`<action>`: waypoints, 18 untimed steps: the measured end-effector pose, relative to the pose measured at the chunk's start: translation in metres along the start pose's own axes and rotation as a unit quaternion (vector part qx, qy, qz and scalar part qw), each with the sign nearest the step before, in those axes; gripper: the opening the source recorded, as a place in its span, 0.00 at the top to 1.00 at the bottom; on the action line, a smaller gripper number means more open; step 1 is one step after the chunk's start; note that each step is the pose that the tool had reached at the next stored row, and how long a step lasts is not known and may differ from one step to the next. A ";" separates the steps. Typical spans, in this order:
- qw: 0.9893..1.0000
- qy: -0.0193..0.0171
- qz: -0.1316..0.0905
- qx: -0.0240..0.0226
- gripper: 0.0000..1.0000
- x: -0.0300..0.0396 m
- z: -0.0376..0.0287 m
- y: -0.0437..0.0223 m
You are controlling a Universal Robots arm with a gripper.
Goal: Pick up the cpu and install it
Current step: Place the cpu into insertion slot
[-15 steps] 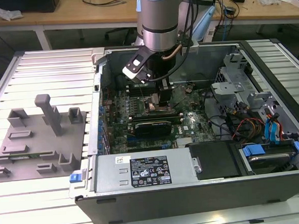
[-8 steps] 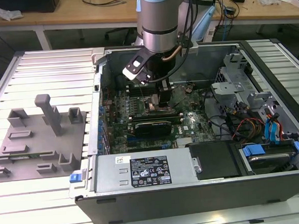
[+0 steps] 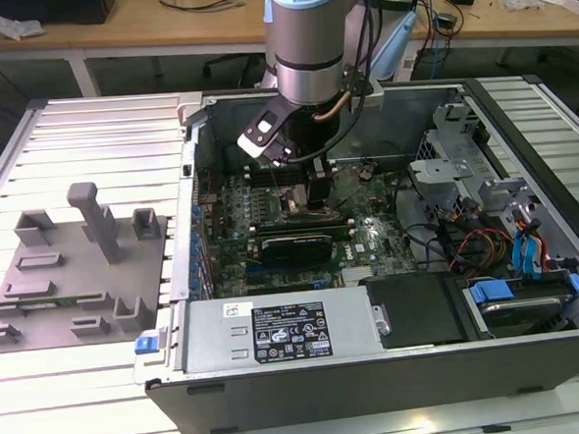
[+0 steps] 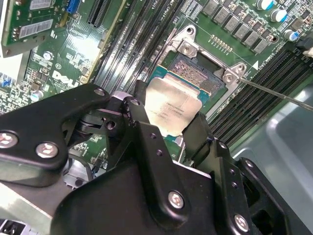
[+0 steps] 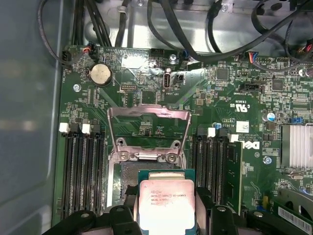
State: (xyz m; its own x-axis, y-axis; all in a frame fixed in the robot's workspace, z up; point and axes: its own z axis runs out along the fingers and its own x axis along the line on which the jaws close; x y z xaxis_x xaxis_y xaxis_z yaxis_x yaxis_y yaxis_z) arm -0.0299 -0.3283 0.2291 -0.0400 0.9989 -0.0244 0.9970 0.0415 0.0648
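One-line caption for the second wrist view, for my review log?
Pincer grips the cpu over the open socket on the motherboard.

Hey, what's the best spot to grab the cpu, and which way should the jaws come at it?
By two opposite side edges, coming down from above. The cpu is a thin flat square, metal top up, so only its rim offers purchase; the gripper holds it that way over the socket.

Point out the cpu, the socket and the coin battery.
cpu (image 5: 166, 208): first wrist view, middle of its silvery top.
socket (image 4: 198, 76): second wrist view, its exposed contact field.
coin battery (image 5: 100, 74): first wrist view, its round face.
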 end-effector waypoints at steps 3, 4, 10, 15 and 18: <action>1.000 0.000 0.000 0.000 0.45 0.0001 0.0028 -0.0002; 1.000 0.000 0.000 0.000 0.45 0.0001 0.0038 -0.0003; 1.000 -0.001 0.000 0.000 0.45 0.0007 0.0080 -0.0006; 1.000 -0.011 -0.001 0.000 0.45 0.0119 0.0082 -0.0001; 1.000 -0.024 -0.002 0.002 0.45 0.0140 0.0097 -0.0001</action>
State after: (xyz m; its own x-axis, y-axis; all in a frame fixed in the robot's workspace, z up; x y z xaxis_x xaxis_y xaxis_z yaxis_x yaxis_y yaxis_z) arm -0.0300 -0.3145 0.2190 -0.0407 0.9966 -0.0718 0.9972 0.0450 0.0604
